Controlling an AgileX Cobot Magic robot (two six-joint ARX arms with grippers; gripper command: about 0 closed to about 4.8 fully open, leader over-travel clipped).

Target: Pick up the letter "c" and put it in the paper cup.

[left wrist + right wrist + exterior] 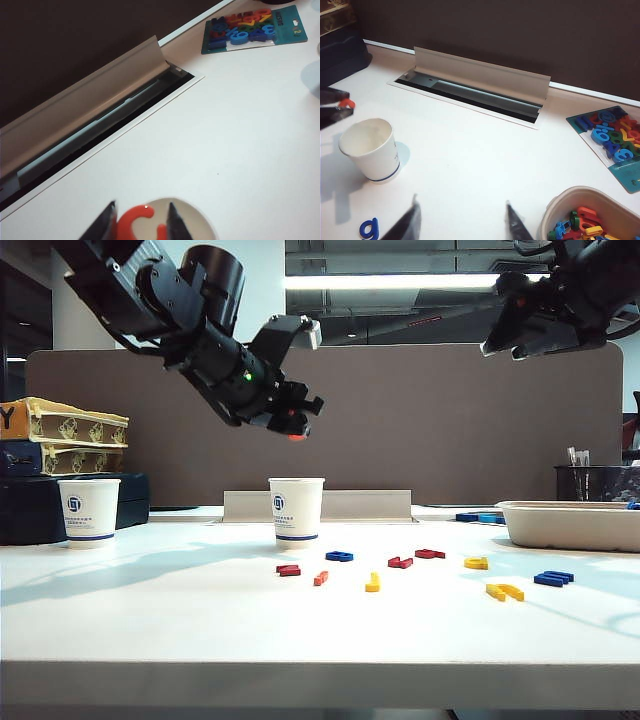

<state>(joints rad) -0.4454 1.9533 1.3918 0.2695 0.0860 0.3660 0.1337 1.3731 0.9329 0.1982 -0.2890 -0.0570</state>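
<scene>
My left gripper pinches the orange-red plastic letter "c" above the white paper cup with its blue square logo. My right gripper hangs high, jaws spread. A tray sits right.

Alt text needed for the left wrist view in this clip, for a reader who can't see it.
The left gripper holds the letter "c" between its fingertips, right above the open mouth of the paper cup. Beyond lie the white table, an open cable slot with its raised flap, and a pack of coloured letters near the far edge.
</scene>
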